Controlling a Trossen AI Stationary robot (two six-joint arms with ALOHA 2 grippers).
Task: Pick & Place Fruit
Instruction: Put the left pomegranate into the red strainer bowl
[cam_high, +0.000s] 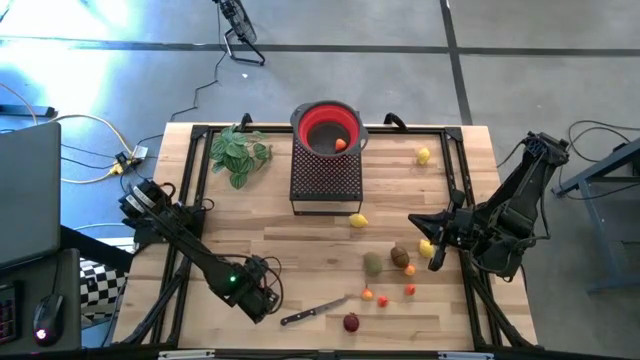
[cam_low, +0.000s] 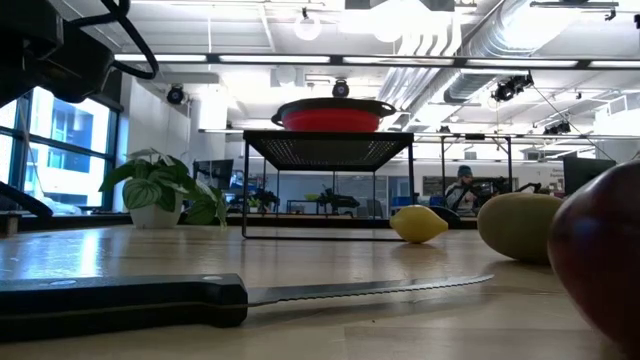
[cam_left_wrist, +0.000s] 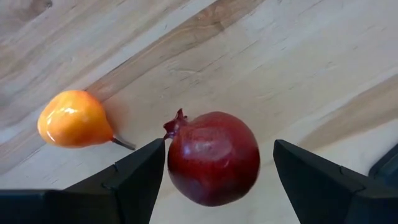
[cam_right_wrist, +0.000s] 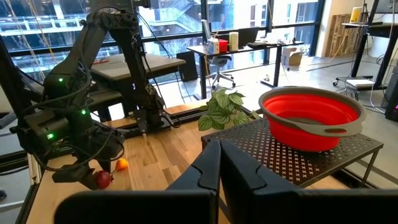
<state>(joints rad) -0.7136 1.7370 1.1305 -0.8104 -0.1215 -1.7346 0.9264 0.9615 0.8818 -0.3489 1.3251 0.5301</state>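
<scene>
A wooden tabletop seen from above, with two dark robot arms at its sides. The left gripper is low near the front edge, its jaws spread wide on either side of a dark red pomegranate that rests on the wood; the fingers do not touch it. A small orange pear-shaped fruit lies just beside the pomegranate. A black-handled knife lies near the left gripper.

The right gripper is raised over the right side of the tabletop, its jaws pressed together and holding nothing.

A red bowl sits on a black perforated stand at the back centre, with one small orange fruit inside it. A green leafy sprig lies beside the stand.

The rest of the fruit is scattered on the right half: a lemon just in front of the stand, a small yellow piece near the back, an olive-green oval and a brown oval side by side, and tiny orange and red pieces nearer the front.
</scene>
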